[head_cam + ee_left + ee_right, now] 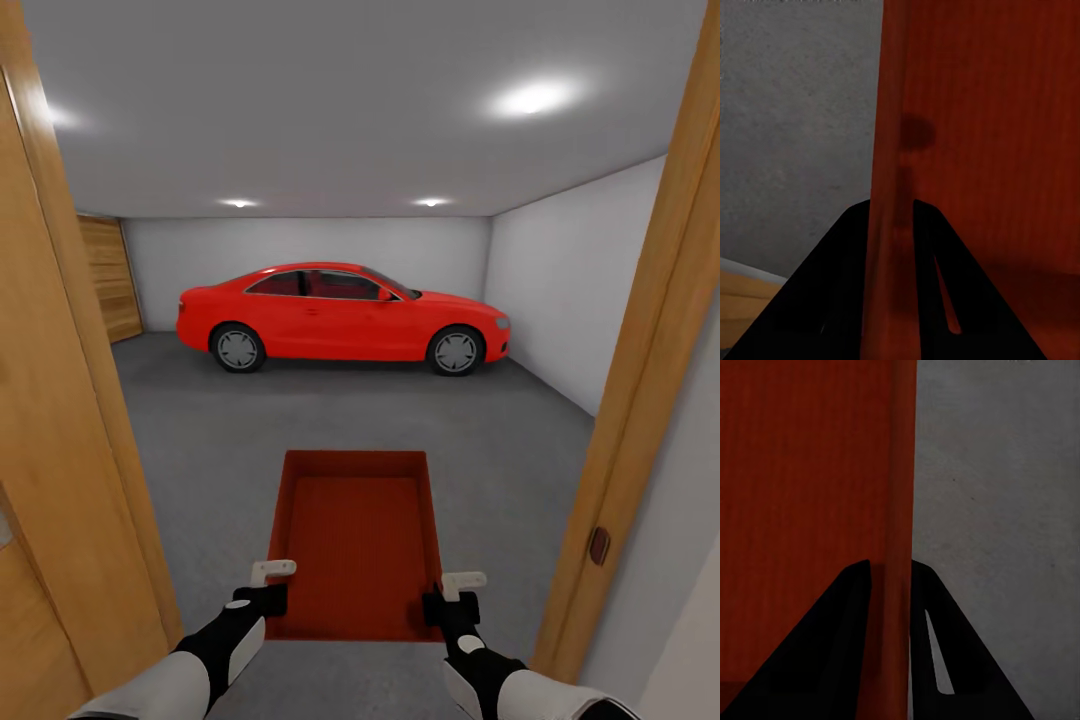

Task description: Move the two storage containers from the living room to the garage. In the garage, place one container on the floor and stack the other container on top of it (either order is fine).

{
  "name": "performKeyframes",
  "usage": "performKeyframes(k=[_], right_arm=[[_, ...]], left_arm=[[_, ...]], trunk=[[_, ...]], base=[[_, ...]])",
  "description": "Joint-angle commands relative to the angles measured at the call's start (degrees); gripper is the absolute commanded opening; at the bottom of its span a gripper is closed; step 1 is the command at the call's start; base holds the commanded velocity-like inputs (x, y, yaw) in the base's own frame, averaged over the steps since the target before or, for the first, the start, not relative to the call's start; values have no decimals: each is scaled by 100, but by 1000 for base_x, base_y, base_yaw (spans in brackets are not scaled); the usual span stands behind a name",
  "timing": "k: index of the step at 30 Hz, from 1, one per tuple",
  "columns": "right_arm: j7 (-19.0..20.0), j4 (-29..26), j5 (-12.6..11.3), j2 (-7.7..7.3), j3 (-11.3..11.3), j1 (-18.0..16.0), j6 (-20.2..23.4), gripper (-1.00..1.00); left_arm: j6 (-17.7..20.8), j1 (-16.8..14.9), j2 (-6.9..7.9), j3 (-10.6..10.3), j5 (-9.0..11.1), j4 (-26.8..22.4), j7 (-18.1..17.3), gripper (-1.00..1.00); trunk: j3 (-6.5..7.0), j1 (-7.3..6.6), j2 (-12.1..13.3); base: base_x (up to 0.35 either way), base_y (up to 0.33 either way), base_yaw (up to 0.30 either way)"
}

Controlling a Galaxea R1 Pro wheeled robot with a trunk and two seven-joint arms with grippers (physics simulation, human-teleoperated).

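**Bin carried through the doorway, garage ahead**

Nearest the camera, both arms reach forward and grip one storage container [355,545] by its near corners. The left tool [266,592] pinches the container's left side wall; in the left wrist view its two dark fingers [832,300] sit either side of that thin red-orange wall [889,225], one inside the bin and one outside. The right tool [452,598] is pressed onto the right side wall in the same way, and the right wrist view shows its fingers [960,660] straddling the wall [900,585], with the bin's inner face on one side and grey concrete on the other.

The container is open-topped and empty, its long axis pointing away from the robot, held roughly level above the floor [200,460].

To either side stand the wooden door frame posts [640,380], the left one [60,400] close to the left arm.

Beyond lies the garage: mottled grey concrete running back to plain white walls [570,280]. A red car [343,318] is parked side-on near the far wall, well apart from the bin. A wood-plank door [108,278] shows at the far left, and ceiling lights [532,98] glow overhead.
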Motion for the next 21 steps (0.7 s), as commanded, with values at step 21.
performKeyframes(k=[21], right_arm=[[-41,32,-171,-25,-51,-4,-30,-100]], left_arm=[[21,-4,5,341,-234,-19,42,-100]], trunk=[[-9,1,-8]], base=[[120,1,0]])
